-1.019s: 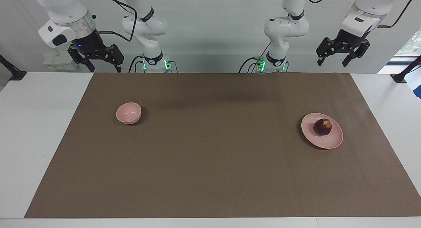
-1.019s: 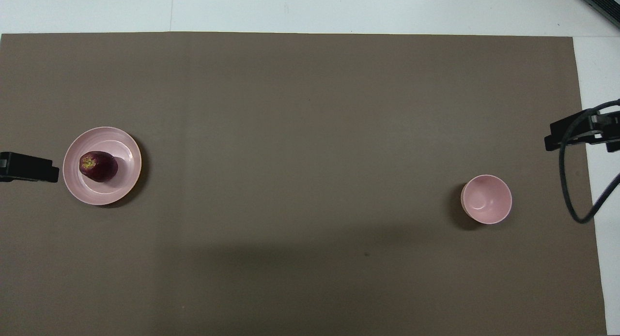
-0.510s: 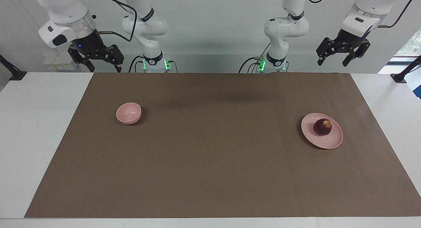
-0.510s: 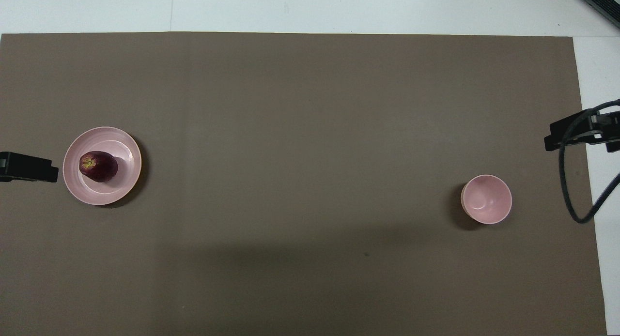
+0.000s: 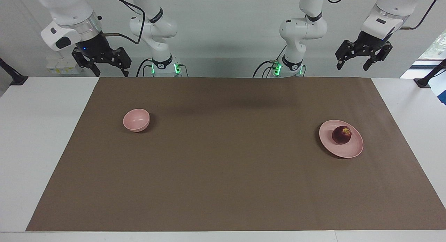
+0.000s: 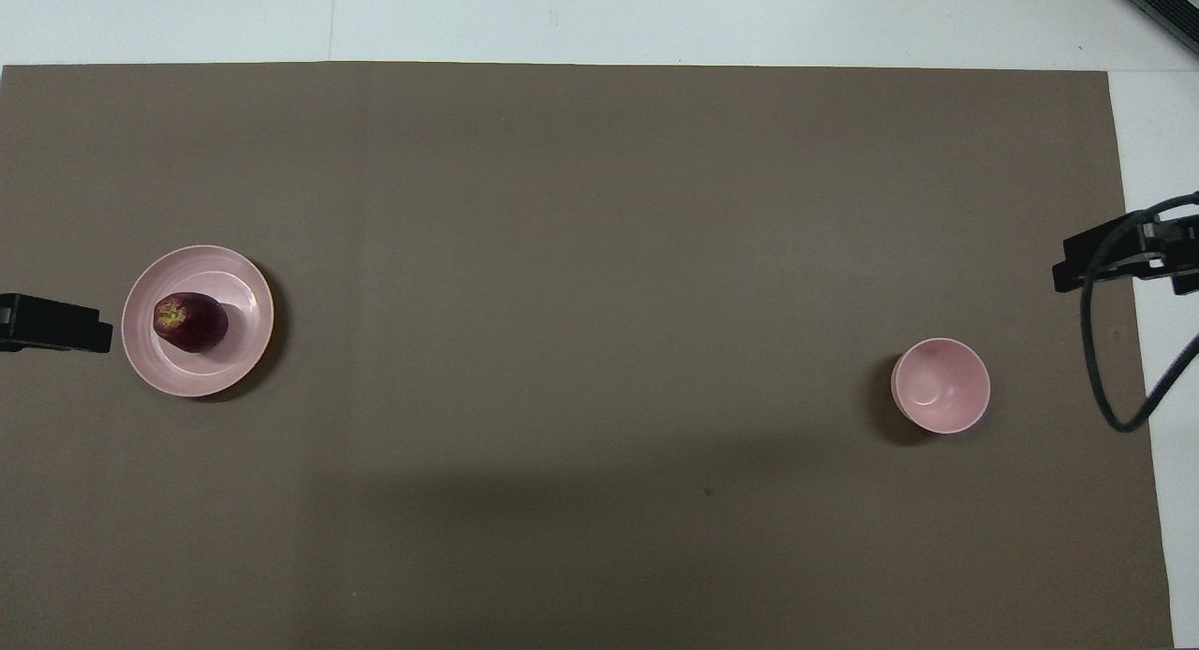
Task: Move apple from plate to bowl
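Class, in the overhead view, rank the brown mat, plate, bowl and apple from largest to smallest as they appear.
1. brown mat
2. plate
3. bowl
4. apple

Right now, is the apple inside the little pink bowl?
No, the apple sits on the plate at the left arm's end of the table, and the bowl has nothing in it.

**Two White Arms With Black Ends**

Both arms are made of smooth white rounded shells with black rings at the joints. Black cables are looped along them. Green lights are seen at the bases. Each black gripper [image 5: 362, 57] [image 5: 101, 62] is fixed below a silver ring.
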Controlling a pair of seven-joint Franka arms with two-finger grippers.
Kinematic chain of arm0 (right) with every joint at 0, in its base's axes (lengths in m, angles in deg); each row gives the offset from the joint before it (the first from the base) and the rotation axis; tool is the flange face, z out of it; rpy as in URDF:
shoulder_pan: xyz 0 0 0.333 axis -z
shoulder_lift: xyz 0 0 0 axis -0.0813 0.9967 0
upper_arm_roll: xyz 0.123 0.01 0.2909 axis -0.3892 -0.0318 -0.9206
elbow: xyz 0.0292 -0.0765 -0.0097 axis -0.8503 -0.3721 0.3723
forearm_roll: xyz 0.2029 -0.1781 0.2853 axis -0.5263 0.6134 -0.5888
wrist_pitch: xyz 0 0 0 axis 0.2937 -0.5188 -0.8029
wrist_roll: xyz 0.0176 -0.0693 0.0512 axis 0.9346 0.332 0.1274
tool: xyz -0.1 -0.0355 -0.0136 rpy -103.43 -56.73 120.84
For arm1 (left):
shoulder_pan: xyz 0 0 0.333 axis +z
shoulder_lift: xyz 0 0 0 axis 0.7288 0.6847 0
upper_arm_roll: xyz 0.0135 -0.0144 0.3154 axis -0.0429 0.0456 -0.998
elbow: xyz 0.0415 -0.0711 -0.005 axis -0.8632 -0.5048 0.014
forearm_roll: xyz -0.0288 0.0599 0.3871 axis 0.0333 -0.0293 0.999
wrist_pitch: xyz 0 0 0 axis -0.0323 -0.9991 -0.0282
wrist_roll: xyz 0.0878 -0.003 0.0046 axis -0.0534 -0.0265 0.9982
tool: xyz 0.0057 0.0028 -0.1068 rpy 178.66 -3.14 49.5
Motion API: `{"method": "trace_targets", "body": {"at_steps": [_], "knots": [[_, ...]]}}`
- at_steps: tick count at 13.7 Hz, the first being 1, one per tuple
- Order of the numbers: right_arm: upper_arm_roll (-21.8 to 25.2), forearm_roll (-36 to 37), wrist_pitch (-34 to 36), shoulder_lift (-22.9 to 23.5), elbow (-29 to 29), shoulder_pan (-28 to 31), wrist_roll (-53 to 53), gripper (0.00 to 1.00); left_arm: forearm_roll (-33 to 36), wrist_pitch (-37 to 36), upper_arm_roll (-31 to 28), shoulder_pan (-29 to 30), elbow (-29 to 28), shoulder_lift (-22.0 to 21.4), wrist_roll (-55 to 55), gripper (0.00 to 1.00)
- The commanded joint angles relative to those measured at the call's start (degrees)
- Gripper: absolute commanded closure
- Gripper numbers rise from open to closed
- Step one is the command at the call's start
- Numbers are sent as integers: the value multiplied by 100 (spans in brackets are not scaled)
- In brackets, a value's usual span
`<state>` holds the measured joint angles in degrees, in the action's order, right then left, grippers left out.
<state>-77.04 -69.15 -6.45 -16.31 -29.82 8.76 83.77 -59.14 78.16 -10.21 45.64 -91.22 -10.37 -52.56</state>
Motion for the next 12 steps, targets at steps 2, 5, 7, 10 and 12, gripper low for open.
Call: {"method": "trace_targets", "body": {"at_steps": [2, 5, 7, 10, 12], "knots": [[-24, -116, -26, -53, -60, 57, 141, 0, 48, -61, 19, 70, 5, -43, -64, 0], [-24, -116, -26, -53, -68, 57, 141, 0, 48, 19, 19, 237, -65, 0, -99, 0], [-24, -116, -26, -53, -68, 57, 141, 0, 48, 446, 19, 289, -319, 19, -135, 0], [-24, -116, -26, -61, -68, 57, 141, 0, 57, 1141, 19, 536, -679, 202, -161, 0], [-24, -116, -26, -61, -68, 57, 141, 0, 66, 1677, 10, 711, -812, 474, -205, 0]]}}
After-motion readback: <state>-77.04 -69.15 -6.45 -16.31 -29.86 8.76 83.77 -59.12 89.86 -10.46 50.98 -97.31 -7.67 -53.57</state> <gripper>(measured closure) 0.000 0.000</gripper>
